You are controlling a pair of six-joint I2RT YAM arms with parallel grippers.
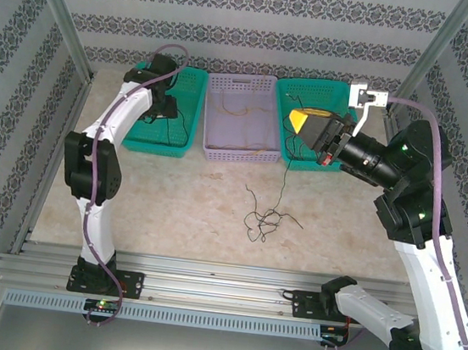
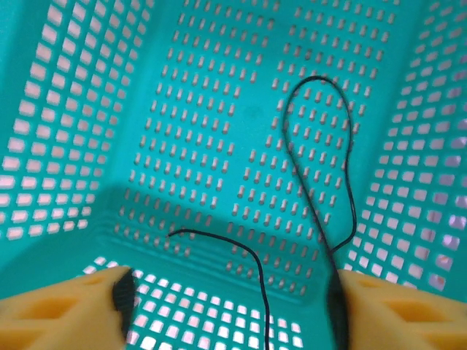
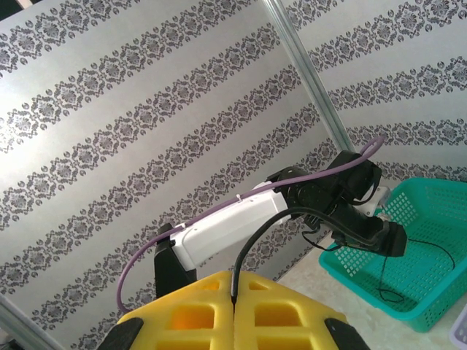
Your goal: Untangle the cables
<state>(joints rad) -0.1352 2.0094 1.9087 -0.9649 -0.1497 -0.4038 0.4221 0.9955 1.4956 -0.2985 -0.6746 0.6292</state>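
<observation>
One black cable lies alone in the green basket at the far left corner of the table, beneath the left gripper, its jaws wide apart and gripping nothing. A yellow cable sits in the purple basket. The right gripper, clamped tight, holds up a black strand that trails down to the knot mid-table. The sorting looks partly done.

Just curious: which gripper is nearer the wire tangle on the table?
Right gripper: up and right of the tangle, pinching a black wire. Left gripper sits in the left teal basket.
</observation>
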